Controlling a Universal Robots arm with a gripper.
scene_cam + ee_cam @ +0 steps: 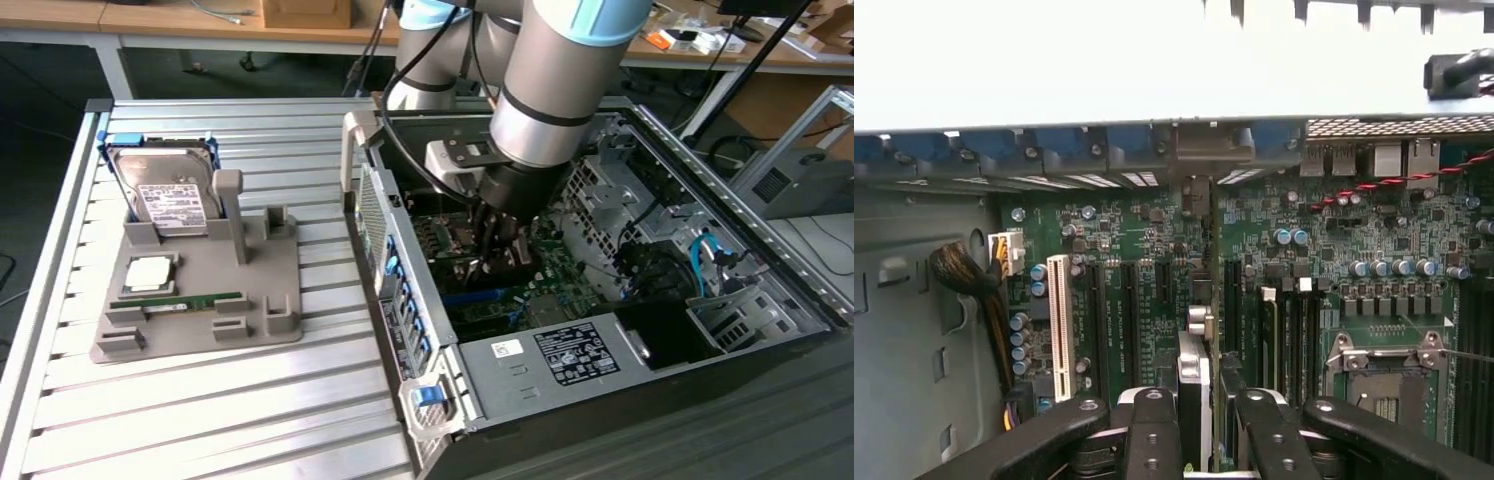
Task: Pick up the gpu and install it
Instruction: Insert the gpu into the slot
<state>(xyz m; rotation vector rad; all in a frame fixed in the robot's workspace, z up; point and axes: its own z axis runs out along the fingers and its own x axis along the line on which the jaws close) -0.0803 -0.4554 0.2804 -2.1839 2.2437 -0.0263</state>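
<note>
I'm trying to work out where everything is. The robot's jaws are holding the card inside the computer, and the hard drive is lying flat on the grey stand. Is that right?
Nearly. The hard drive isn't lying flat: in the exterior view it stands up on its edge, leaning in the grey stand. The rest holds: the wrist view shows the jaws gripping the card edge-on over the green board, inside the computer.
</note>
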